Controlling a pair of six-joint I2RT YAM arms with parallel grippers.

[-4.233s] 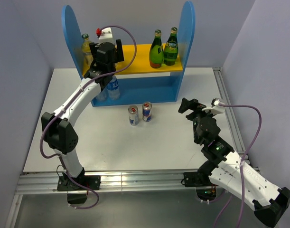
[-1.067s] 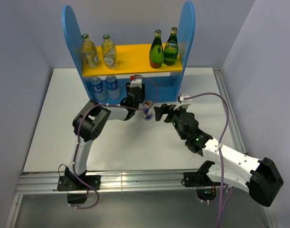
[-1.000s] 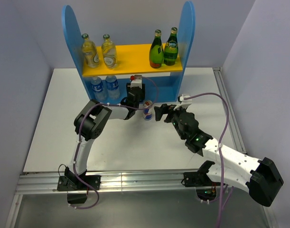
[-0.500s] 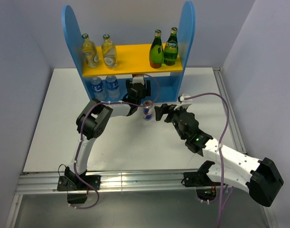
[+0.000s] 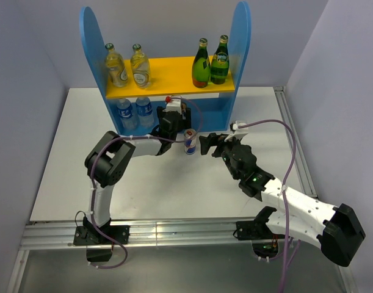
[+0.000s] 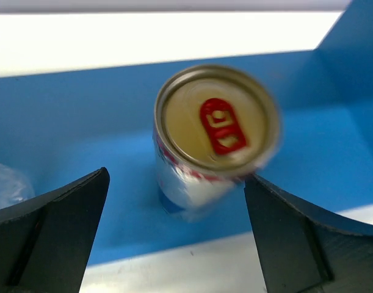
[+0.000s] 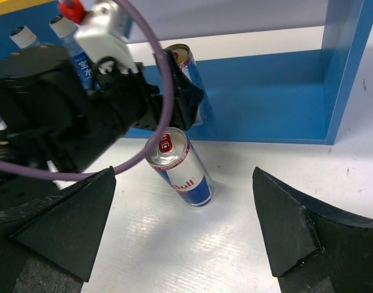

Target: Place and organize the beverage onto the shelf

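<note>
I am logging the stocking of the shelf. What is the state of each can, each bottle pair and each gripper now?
Shelf can: unopened, standing on the blue base of the shelf.
Table can: unopened, upright on the table, not held.
Left gripper: open, holding nothing.
Right gripper: open, holding nothing.
Green bottles: upright on the yellow board.
Yellow bottles: upright on the yellow board.
Water bottles: upright on the blue base.

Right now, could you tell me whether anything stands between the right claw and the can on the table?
The left arm's purple cable does, across the can's top edge. The can stands before the right claw; the left claw is just behind it, at the shelf.
</note>
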